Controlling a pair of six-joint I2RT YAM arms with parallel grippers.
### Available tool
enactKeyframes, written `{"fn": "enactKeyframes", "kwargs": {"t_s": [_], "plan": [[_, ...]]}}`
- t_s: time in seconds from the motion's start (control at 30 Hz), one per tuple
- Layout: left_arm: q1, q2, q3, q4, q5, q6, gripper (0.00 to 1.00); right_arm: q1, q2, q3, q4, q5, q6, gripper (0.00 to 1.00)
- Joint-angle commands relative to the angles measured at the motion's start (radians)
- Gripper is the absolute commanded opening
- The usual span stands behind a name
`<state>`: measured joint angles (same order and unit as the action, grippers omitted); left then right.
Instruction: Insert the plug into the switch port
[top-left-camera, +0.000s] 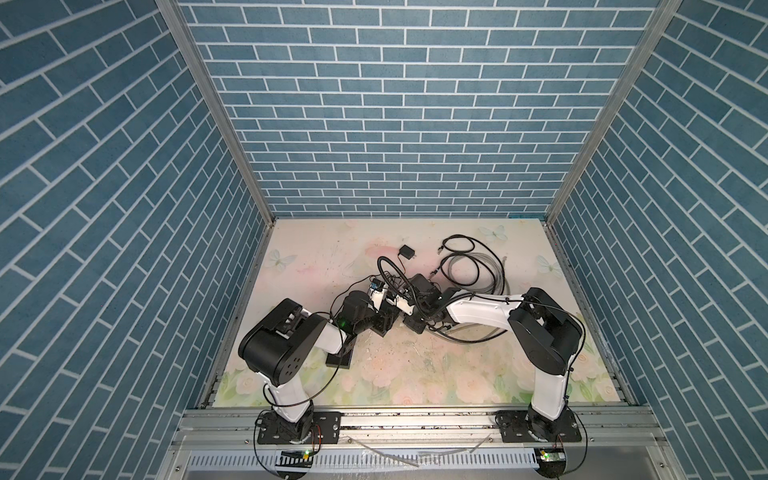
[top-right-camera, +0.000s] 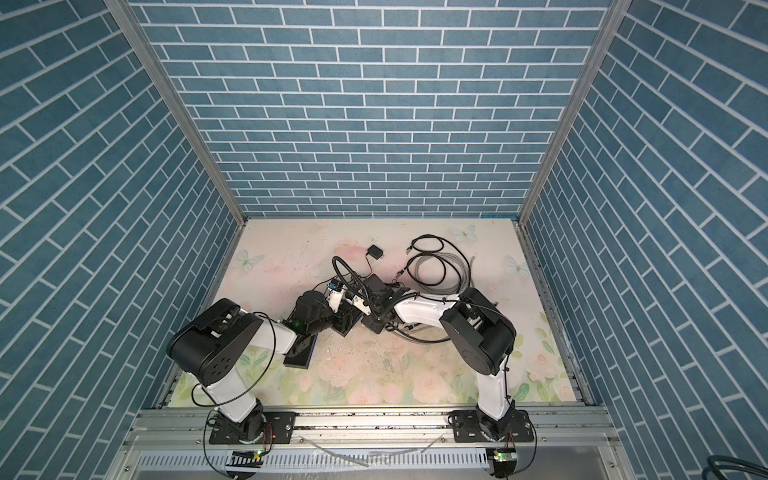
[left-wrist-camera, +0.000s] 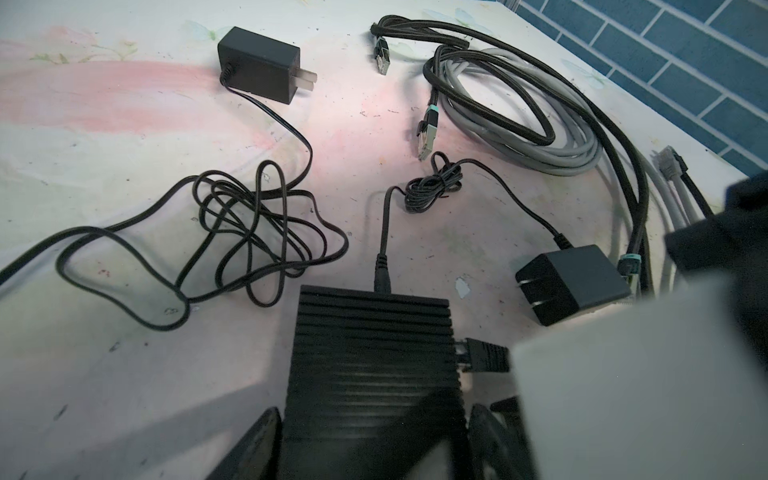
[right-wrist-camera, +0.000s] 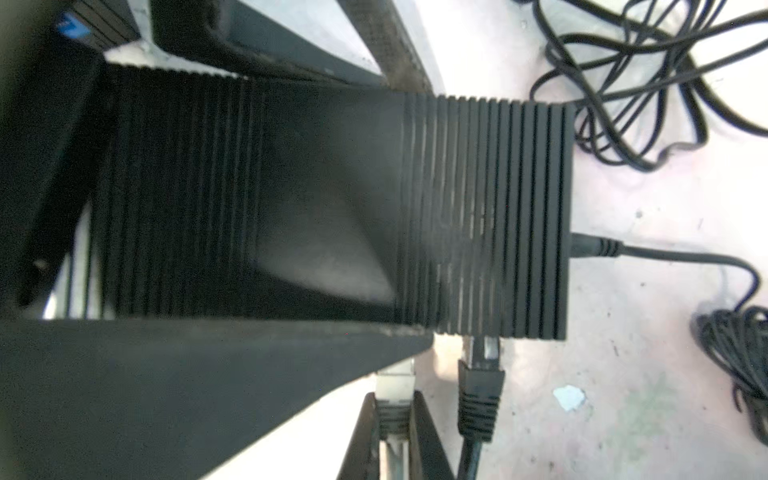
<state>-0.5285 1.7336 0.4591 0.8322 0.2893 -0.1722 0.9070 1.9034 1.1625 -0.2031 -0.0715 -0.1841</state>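
Left wrist view: left hand (left-wrist-camera: 374, 411) grasps the black ribbed switch (left-wrist-camera: 370, 353), one finger against each long side. The switch lies flat on the flowered surface (left-wrist-camera: 124, 374)

Past the fingertips, a power lead (left-wrist-camera: 381, 266) is plugged into the switch's far end. A black-booted second plug (left-wrist-camera: 484, 357) is seated in a port on the side where the right arm's white link comes in

Further out ahead of the left hand:
- a loose tangle of thin black cord (left-wrist-camera: 249, 232) runs to a power adapter (left-wrist-camera: 259, 62)
- a second adapter (left-wrist-camera: 575, 282) lies with its prongs toward the switch
- coiled cables (left-wrist-camera: 519, 124), grey and black, are farthest out

Right wrist view: right hand (right-wrist-camera: 392, 399) is clenched on the plug (right-wrist-camera: 394, 380), fingers pinching its grey boot. The metal-clad tip points at the switch's port side. The tip is right at the switch's edge, just beside the second plug. A finger of the left hand overlaps that spot, so I cannot tell whether the tip has entered a port

Both top views: the two hands meet near the middle of the surface, arms angled inward. Port detail is too small to read
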Motion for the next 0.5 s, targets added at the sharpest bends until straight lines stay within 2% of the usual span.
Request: {"fn": "enactKeyframes", "kwargs": {"t_s": [0.0,0.17,0.47], "plan": [[-0.069,0.016,-0.021,-0.062,0.257,-0.004,0.70,0.012,-0.040,0.095,0.354,-0.086,-0.016,0.00],[-0.079,0.016,-0.017,-0.063,0.279,-0.001,0.70,0.013,-0.005,0.089,0.477,-0.100,-0.003,0.00],[-0.101,0.019,0.005,-0.083,0.328,0.001,0.70,0.012,0.052,0.139,0.581,-0.164,-0.031,0.00]]}}
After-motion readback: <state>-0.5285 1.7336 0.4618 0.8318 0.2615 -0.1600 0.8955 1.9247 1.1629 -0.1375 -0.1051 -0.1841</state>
